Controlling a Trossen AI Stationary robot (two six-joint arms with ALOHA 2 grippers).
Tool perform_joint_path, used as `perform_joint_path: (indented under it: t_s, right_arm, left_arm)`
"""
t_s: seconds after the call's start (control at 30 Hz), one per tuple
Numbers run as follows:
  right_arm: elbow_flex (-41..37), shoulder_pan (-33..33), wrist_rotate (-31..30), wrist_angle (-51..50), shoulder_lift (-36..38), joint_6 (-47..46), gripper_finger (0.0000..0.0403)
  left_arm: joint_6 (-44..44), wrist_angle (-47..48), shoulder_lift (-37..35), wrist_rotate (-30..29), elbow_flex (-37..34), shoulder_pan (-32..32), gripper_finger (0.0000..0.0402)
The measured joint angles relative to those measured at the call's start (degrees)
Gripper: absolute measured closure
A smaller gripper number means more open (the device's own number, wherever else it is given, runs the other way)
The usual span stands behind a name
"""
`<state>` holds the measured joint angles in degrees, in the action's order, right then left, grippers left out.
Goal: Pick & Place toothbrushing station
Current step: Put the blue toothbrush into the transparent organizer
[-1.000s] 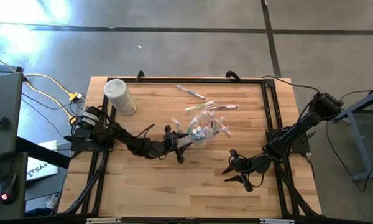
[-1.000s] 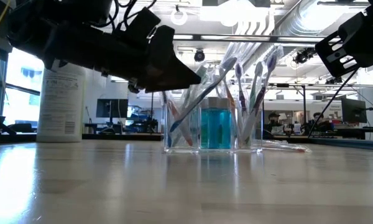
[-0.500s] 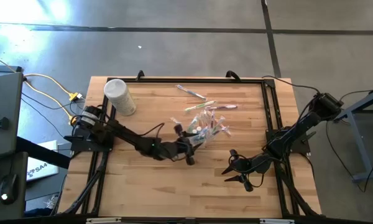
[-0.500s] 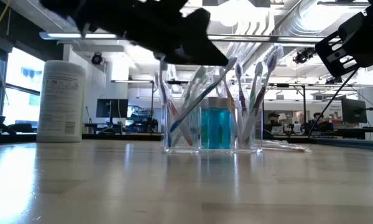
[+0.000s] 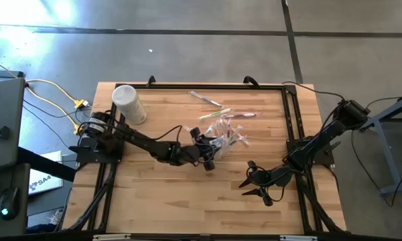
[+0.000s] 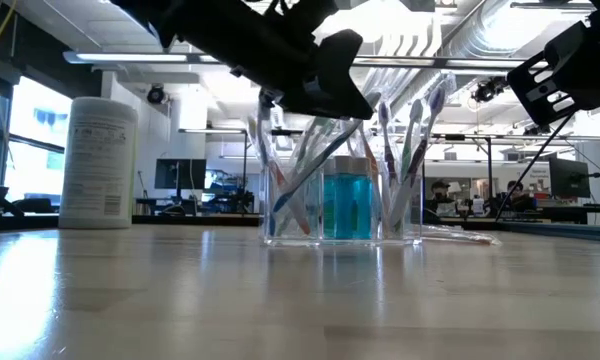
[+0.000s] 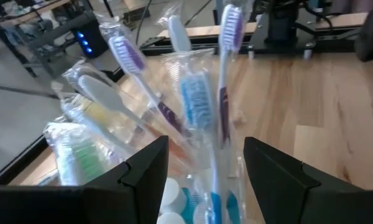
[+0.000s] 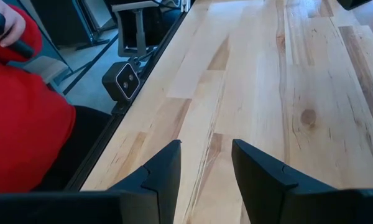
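Clear plastic is what we're watching: the boxy see-through toothbrushing station (image 6: 342,205) stands upright near the middle of the wooden surface (image 5: 187,194), its long side running across the low view, its toothbrushes (image 7: 224,74) fanning upward and outward. We see the left end effector (image 5: 208,152) right over the station, dark fingers (image 7: 146,171) spread with brush handles between them, nothing pinched. The right end effector (image 5: 256,188) hangs well apart toward the surface's right edge, fingers parted, empty. We spot a white cylindrical tub (image 5: 128,104) near the far left corner.
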<state>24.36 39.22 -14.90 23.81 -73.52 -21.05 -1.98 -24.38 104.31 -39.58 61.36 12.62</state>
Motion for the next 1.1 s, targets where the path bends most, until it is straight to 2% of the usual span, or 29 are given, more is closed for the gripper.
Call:
perform_joint_path:
  t_s: [0.2, 0.3, 0.4, 0.67, 0.8, 0.97, 1.1]
  right_arm:
    - [0.01, 0.00, 0.00, 0.00, 0.00, -0.12, 0.0266]
    - [0.00, 0.00, 0.00, -0.02, 0.00, -0.12, 0.0266]
    - [0.00, 0.00, 0.00, -0.02, 0.00, -0.12, 0.0266]
    - [0.01, 0.02, 0.00, -0.08, 0.00, -0.12, 0.0266]
    - [0.00, 0.00, 0.00, -0.54, 0.00, -0.16, 0.0266]
    - [0.00, 0.07, 0.02, -1.01, 0.00, -0.35, 0.0266]
    - [0.00, 0.07, 0.03, -1.01, 0.00, -1.00, 0.0266]
  left_arm:
    - [0.01, 1.01, 0.00, 0.27, 0.00, 0.16, 0.0202]
    - [-0.01, 1.49, 0.00, 0.25, 0.00, 0.14, 0.0222]
    - [-0.02, 1.91, 0.00, 0.23, 0.00, 0.14, 0.0260]
    - [0.06, 2.29, 0.00, 0.21, 0.00, 0.16, 0.0391]
    - [0.09, 2.23, 0.00, -0.51, 0.00, 0.75, 0.0398]
    - [0.68, 1.44, 0.00, -7.60, -0.02, 3.42, 0.0401]
    - [0.76, 1.08, 0.00, -10.85, -0.02, 5.46, 0.0401]
